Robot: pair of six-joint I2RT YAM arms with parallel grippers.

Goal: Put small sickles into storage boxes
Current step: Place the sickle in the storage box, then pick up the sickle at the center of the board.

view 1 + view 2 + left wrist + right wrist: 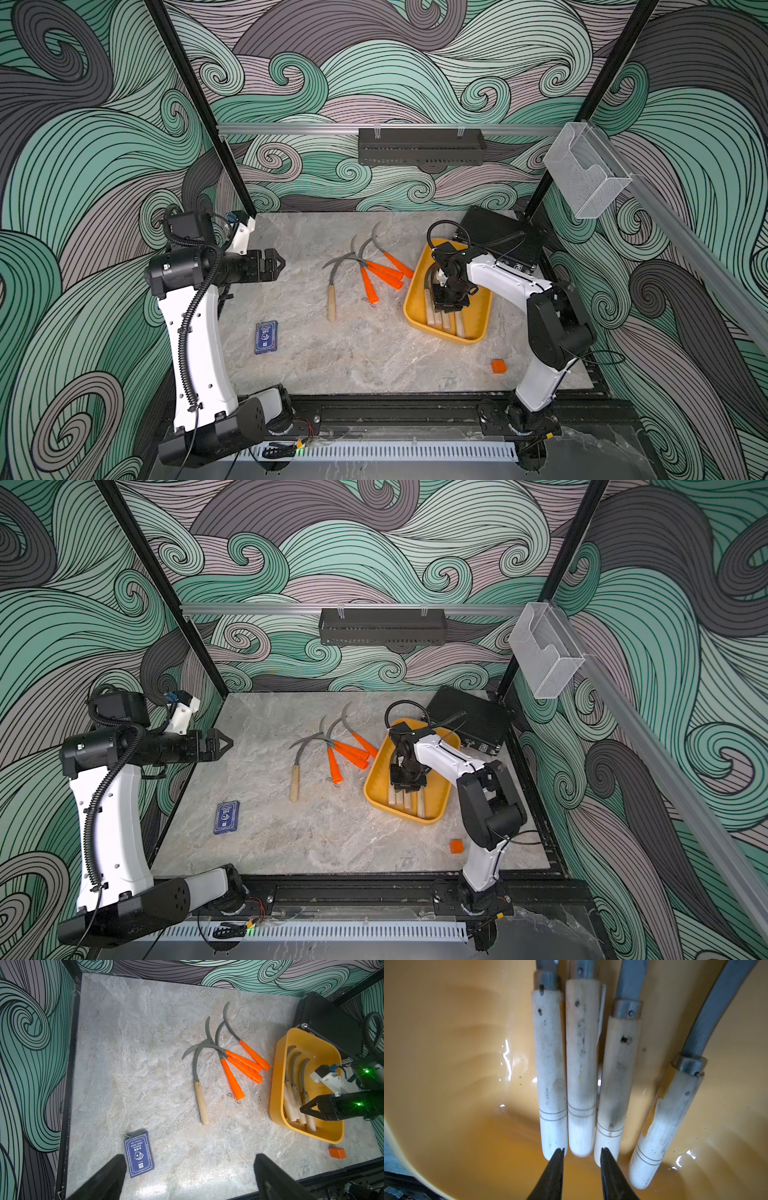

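The yellow-orange storage box (478, 330) (436, 817) (276, 1084) sits right of centre on the table. Several small sickles with pale wooden handles (550, 1068) lie side by side in it. My right gripper (582, 1150) (444, 308) points down into the box, its jaws a little apart on either side of the end of one handle (581, 1076), which lies on the box floor. On the table left of the box lie several orange-handled sickles (384, 274) (243, 1061) and one wooden-handled sickle (331, 299) (200, 1101). My left gripper (282, 262) (190, 1178) hangs open and empty over the table's left side.
A blue card box (266, 336) lies at the front left. A small orange cube (498, 366) sits near the right arm's base. A black case (498, 237) stands behind the storage box. A black shelf (419, 147) and a clear bin (586, 174) hang on the rails.
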